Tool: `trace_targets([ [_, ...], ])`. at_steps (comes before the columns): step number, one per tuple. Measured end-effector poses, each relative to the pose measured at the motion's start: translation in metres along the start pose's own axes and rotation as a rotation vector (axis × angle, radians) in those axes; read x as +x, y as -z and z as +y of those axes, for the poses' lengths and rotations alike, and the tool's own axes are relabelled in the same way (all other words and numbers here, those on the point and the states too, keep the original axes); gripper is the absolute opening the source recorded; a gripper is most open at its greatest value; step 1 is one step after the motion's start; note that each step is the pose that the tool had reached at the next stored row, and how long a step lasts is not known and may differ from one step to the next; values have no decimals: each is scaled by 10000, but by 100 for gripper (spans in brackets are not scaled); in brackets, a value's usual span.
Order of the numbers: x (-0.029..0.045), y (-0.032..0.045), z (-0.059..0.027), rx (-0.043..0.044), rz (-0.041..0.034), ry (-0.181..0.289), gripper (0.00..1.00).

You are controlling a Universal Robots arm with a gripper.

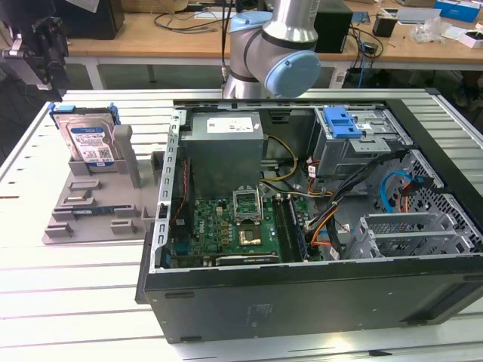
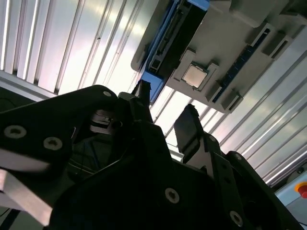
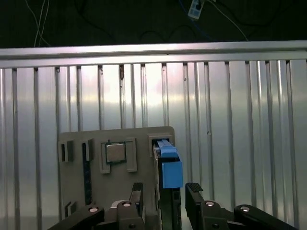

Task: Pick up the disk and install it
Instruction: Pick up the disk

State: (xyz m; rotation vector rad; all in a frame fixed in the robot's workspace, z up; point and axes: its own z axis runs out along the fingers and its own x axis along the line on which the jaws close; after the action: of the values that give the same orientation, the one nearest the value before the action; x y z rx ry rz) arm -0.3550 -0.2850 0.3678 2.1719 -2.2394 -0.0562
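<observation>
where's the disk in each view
Exterior view: the disk stands upright in the grey holder at the exterior view's left.
Second wrist view: disk edge-on in the holder, beyond the fingers.
First wrist view: disk edge-on in the holder, beyond the open fingers.
Shared landmark: the grey holder.

- Open PC case [image 1: 302,294] on slatted metal table [image 1: 75,302], exterior view's right.
- Green mobo [image 1: 234,226], grey PSU box [image 1: 225,147] inside.
- Grey holder tray [image 1: 98,202], exterior view's left.
</observation>
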Motion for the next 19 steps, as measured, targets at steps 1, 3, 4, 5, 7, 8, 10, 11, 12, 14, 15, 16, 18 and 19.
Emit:
trace_targets([
  [1,1,-1,1,2,1,8,48],
  [3,1,-1,1,1,1,10,48],
  [4,1,-1,2,69,0,12,48],
  [5,1,-2,3,263,-7,13,48],
  [7,1,-3,2,475,-14,16,48],
  [8,1,-3,2,476,-14,17,48],
  [10,1,-8,24,476,-2,35,48],
  [11,2,-14,38,476,-1,65,48],
  [12,3,-27,52,476,0,108,48],
  [14,4,-91,52,475,1,164,48],
  [15,3,-131,50,474,1,168,48],
  [16,1,-158,50,473,1,171,48],
  [18,-15,-200,48,474,2,184,48],
  [19,-27,-218,50,473,2,201,48],
])
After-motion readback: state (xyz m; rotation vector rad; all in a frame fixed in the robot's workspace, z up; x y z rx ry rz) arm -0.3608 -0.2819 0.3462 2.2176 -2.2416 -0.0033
